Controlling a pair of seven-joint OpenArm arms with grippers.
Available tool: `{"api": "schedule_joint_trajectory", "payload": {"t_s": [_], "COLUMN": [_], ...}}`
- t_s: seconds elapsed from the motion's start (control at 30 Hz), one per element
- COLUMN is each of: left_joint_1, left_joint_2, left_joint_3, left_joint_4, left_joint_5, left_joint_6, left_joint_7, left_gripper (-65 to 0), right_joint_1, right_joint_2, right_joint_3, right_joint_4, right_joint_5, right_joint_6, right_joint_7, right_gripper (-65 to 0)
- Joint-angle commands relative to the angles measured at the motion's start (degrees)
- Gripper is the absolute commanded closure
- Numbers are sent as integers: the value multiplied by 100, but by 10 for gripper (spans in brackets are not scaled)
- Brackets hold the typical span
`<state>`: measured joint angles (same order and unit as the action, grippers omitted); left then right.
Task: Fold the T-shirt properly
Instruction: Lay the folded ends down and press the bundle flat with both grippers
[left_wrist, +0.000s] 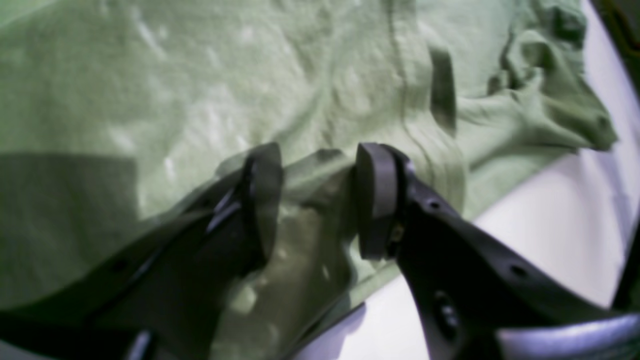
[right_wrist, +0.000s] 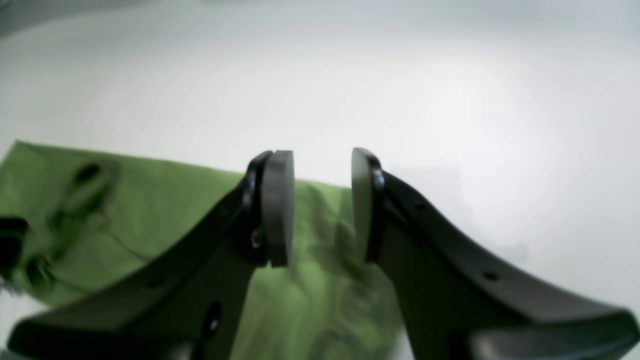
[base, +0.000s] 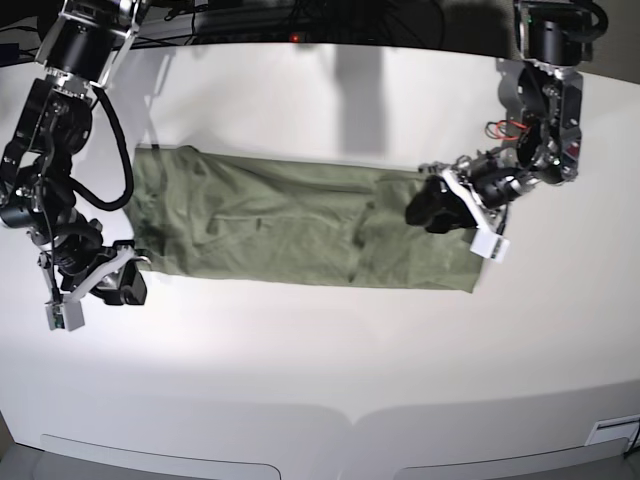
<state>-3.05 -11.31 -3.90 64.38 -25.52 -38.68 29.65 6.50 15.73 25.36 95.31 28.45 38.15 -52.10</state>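
The sage-green T-shirt (base: 290, 230) lies on the white table (base: 320, 380) as a long strip folded lengthwise. My left gripper (base: 420, 212) hovers over its right end. In the left wrist view that gripper (left_wrist: 319, 155) is open, with wrinkled T-shirt (left_wrist: 200, 75) cloth showing under the gap, near the hem edge. A bunched part of the shirt (left_wrist: 540, 100) lies beyond it. My right gripper (base: 128, 285) sits at the strip's lower left corner. In its wrist view the right gripper (right_wrist: 321, 155) is open and empty, above the T-shirt (right_wrist: 150, 200) edge.
Dark equipment and cables (base: 300, 20) line the table's far edge. Bare white table (right_wrist: 400, 75) stretches beyond the shirt on the right wrist side. The table's front edge (base: 350, 420) runs below the shirt. Both arms stand at the table's sides.
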Motion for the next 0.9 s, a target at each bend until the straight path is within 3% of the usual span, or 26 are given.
{"api": "schedule_joint_trajectory", "payload": {"t_s": [0.0, 0.07, 0.2, 0.27, 0.33, 0.43, 0.47, 0.7, 0.87], "left_joint_1": [101, 101, 96, 98, 98, 96, 96, 101, 98], "left_joint_2": [-138, -133, 61, 188, 278, 337, 358, 380, 382], "left_joint_3": [-24, -22, -24, -24, -22, -22, -22, -22, -22], "left_joint_4": [-118, -118, -118, -116, -116, -116, -114, -111, -111], "left_joint_5": [778, 669, 553, 555, 555, 553, 553, 555, 553], "left_joint_6": [713, 741, 737, 737, 726, 721, 721, 721, 721], "left_joint_7": [780, 892, 927, 929, 929, 929, 927, 935, 933], "left_gripper": [-258, -258, -258, -258, -258, -258, -258, -258, -258], "right_joint_1": [109, 109, 94, 98, 96, 96, 96, 94, 94], "right_joint_2": [79, 79, 164, 247, 299, 299, 302, 302, 302], "right_joint_3": [17, 17, 17, 20, 24, 24, 35, 400, 640], "right_joint_4": [105, 94, 94, 94, 94, -48, -188, -1565, -2524], "right_joint_5": [74, 74, 264, 306, 114, -304, -343, -284, 282], "right_joint_6": [13, 13, -4, -2, -28, -520, -535, -337, -17], "right_joint_7": [-87, -457, -570, -562, -605, -713, -710, -686, -688], "right_gripper": [-200, -234, -421, -469, -468, -468, -468, -468, -468]}}
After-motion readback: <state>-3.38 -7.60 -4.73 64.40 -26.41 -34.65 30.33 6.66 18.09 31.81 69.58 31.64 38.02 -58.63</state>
